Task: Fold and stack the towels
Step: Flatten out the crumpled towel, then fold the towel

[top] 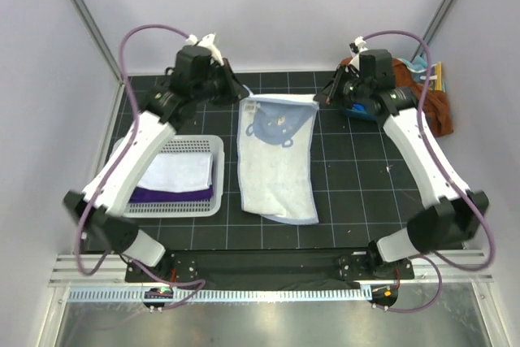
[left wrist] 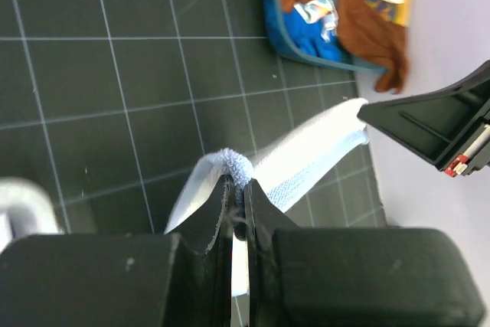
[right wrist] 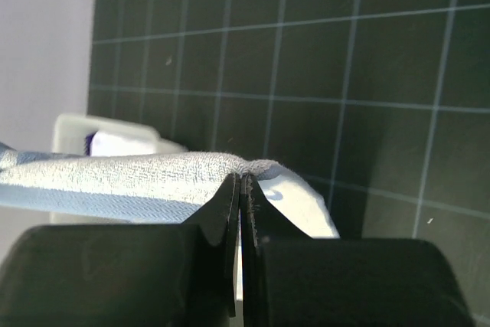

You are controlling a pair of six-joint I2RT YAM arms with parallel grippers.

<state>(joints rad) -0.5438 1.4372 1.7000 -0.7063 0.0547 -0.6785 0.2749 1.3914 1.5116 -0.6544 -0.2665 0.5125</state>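
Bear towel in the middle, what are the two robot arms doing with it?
They look ready to fold it. The left gripper and the right gripper each pinch one far corner of the light blue bear towel, and the rest of it hangs in the air below them. A white towel and a dark purple towel sit folded in the white basket on the left. A rust-brown towel lies in a heap at the far right.

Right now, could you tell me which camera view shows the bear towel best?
The top view: the whole bear towel is held up in the air there, face visible. Each wrist view shows only a corner pinched in the left gripper or right gripper.
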